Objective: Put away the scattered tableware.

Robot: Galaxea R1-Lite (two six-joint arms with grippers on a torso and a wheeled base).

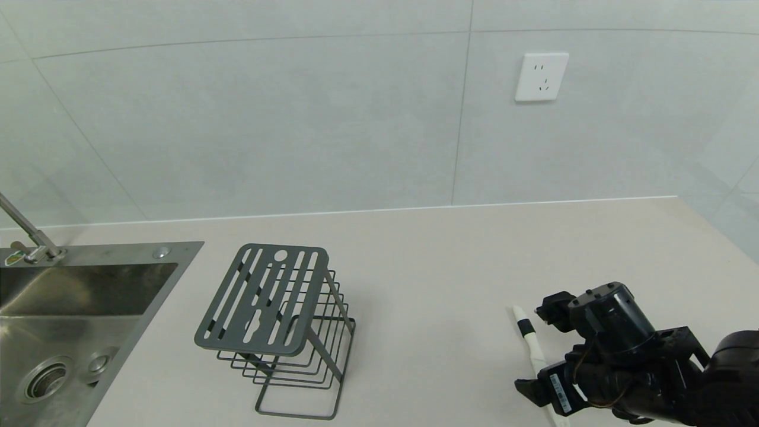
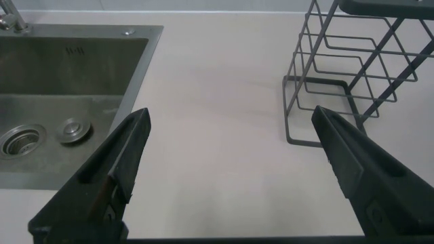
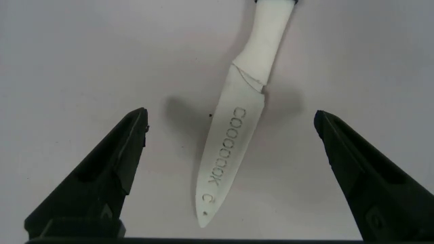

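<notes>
While the white knife point(image 1: 532, 344) lies flat on the counter at the near right, we hold our right gripper point(image 3: 230, 116) over its blade, jaws spread wide. Our left gripper point(image 2: 230, 114), also spread, hangs between sink point(image 1: 107, 252) and rack point(image 1: 267, 302).

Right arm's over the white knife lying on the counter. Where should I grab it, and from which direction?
Grip the white knife by its thicker handle, straight down from above, with the open right gripper spanning its width. It lies flat on the beige countertop, and the thin tapering blade likely offers less to pinch.
</notes>
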